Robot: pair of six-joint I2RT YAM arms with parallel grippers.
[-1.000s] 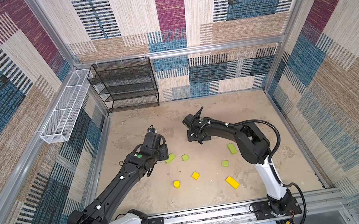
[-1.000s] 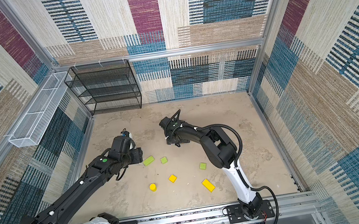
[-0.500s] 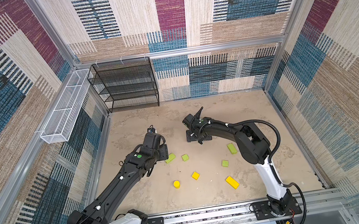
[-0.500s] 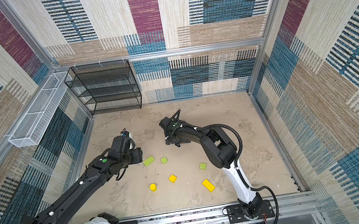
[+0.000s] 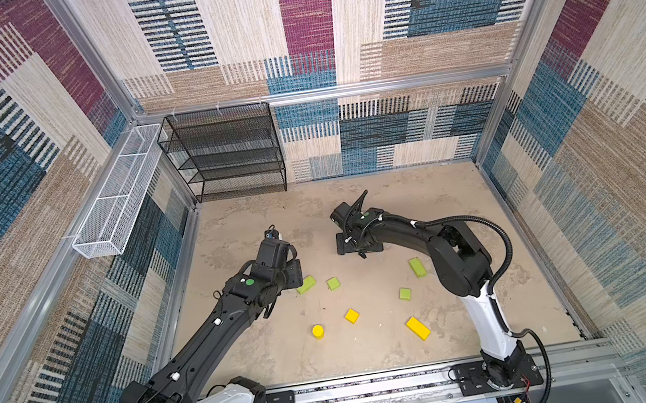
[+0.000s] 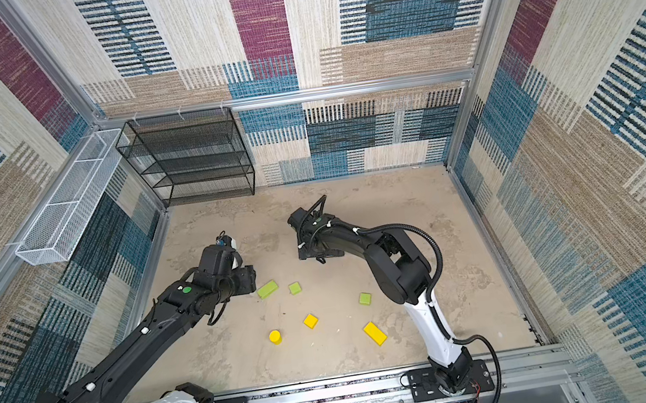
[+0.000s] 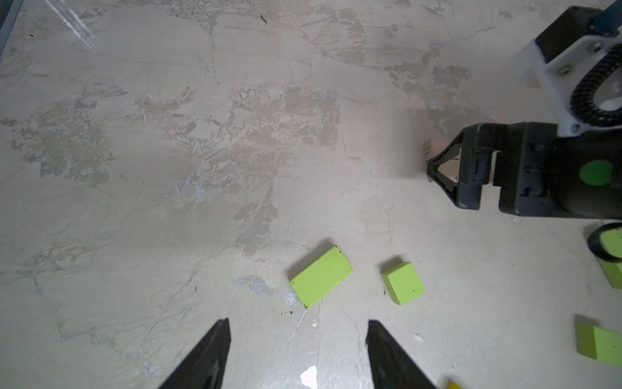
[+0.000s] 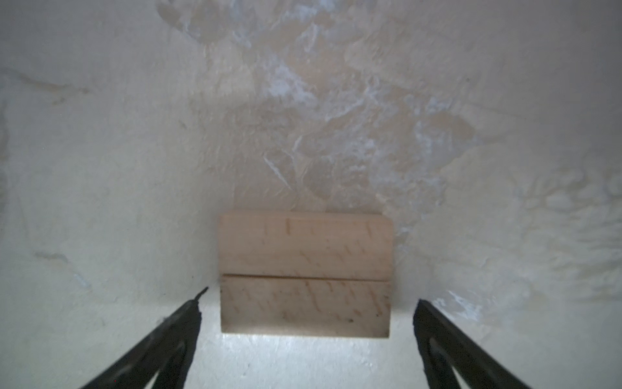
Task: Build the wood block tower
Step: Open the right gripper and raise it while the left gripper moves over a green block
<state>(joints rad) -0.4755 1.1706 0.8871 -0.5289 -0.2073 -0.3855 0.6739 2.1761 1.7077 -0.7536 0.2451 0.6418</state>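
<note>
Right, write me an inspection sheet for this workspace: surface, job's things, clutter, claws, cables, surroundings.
Surface: mottled beige tabletop, scuffed.
Job's things: two tan planks lying together under the right claw; four lime-green blocks and three yellow blocks scattered singly.
Clutter: nothing seen.
Claws: left claw open, empty, above bare tabletop; right claw open, straddling the planks without touching.
Cables: black hose arcs off the right arm, clear of the blocks.
Surroundings: black mesh shelf, white wire basket, patterned walls.
</note>
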